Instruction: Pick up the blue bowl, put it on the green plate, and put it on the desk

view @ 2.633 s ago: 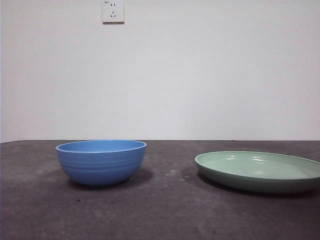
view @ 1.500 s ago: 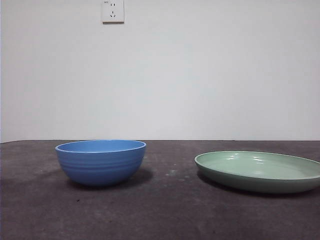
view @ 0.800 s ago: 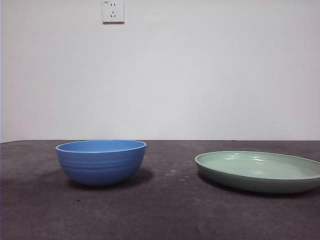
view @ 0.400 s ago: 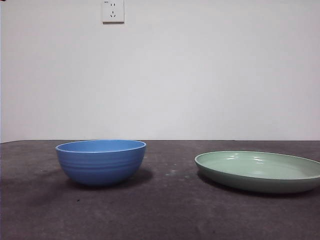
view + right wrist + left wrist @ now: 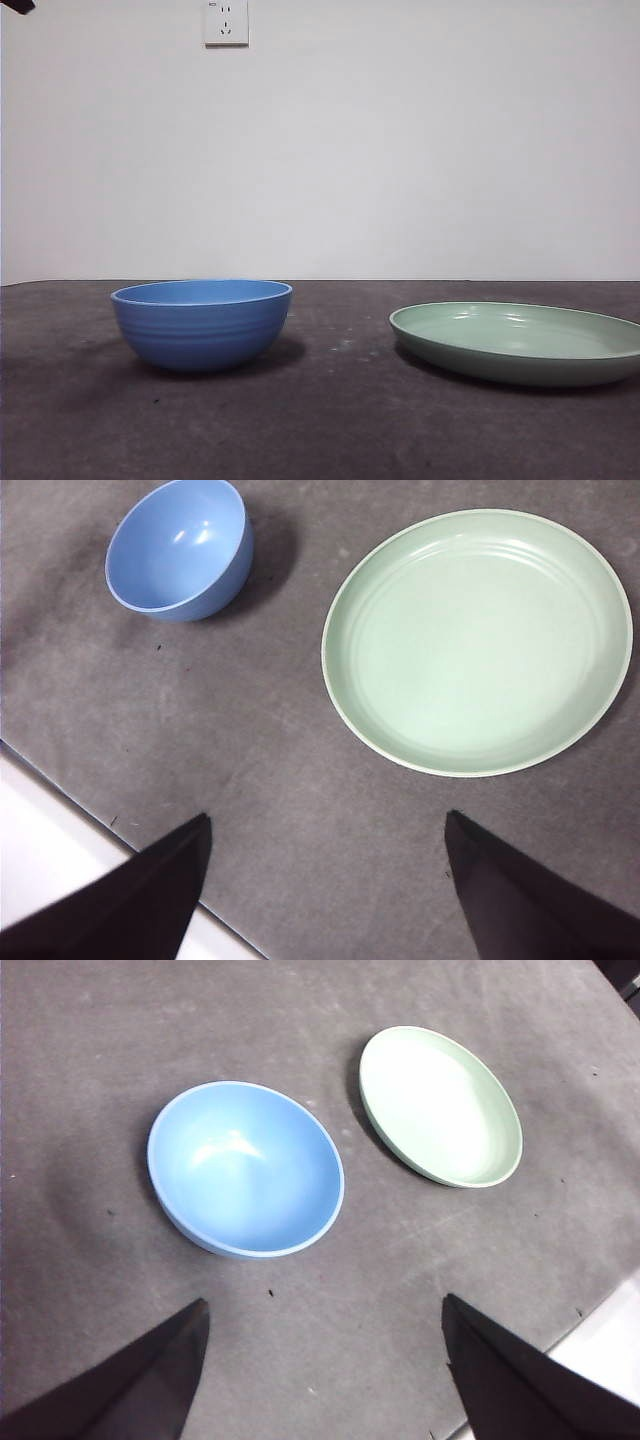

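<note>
One dark arm tip (image 5: 17, 6) has just entered above; your left gripper (image 5: 325, 1370), jaws spread, nears the untouched blue bowl (image 5: 246, 1168).

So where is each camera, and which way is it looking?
Front view: low at desk height, looking level across at the blue bowl and green plate; only a black arm tip shows.
Left wrist view: above the desk, looking down mostly at the bowl; the left gripper has its jaws open.
Right wrist view: looking down mostly at the plate; the right gripper has its jaws open.
All three show bowl and plate, apart.
</note>
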### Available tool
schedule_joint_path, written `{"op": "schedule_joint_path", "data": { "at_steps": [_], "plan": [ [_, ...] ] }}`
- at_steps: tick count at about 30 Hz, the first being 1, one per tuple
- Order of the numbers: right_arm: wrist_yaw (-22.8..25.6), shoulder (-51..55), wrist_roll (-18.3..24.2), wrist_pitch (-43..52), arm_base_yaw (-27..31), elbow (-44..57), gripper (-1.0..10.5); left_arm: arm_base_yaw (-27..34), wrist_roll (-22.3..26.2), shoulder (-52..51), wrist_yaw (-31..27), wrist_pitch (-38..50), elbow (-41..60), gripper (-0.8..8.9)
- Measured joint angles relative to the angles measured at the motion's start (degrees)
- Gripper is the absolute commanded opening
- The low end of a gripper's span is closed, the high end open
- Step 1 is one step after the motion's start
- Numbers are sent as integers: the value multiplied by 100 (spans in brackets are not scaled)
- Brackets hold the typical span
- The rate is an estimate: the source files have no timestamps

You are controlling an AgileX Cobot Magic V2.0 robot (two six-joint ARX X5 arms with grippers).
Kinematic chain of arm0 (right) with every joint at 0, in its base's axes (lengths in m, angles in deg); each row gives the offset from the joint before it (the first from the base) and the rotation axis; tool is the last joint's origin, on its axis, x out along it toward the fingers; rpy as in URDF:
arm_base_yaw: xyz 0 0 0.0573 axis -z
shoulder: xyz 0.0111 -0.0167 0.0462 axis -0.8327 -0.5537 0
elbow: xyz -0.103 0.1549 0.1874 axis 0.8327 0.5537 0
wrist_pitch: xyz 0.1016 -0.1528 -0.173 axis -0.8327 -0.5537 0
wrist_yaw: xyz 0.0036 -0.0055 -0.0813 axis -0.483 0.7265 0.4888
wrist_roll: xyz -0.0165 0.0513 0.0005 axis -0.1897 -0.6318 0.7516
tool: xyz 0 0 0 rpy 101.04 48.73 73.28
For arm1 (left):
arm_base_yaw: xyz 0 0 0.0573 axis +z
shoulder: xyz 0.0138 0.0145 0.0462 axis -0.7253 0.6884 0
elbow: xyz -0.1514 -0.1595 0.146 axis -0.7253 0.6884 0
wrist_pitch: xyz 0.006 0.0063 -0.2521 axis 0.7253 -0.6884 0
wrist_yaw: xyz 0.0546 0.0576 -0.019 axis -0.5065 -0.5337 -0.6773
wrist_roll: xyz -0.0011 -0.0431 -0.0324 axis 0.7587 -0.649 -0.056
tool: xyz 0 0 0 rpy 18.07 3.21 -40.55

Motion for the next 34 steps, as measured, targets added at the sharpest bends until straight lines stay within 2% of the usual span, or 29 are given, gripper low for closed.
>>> {"op": "schedule_joint_path", "data": {
  "at_steps": [8,21,25,30,34],
  "plan": [
    [0,0,-2,39,0,0,375,-345,-68,909,-702,66,-590,375],
    [22,0,-87,39,0,0,375,-1106,-146,3353,-2063,402,-1744,375],
    [24,0,-107,39,0,0,375,-1150,-144,4050,-2142,643,-1843,375],
    [24,0,-109,39,0,0,375,-1167,-142,4935,-2542,774,-1843,374],
    [24,0,-109,83,0,0,375,-1172,-142,5449,-2546,1029,-1843,372]
  ]
}}
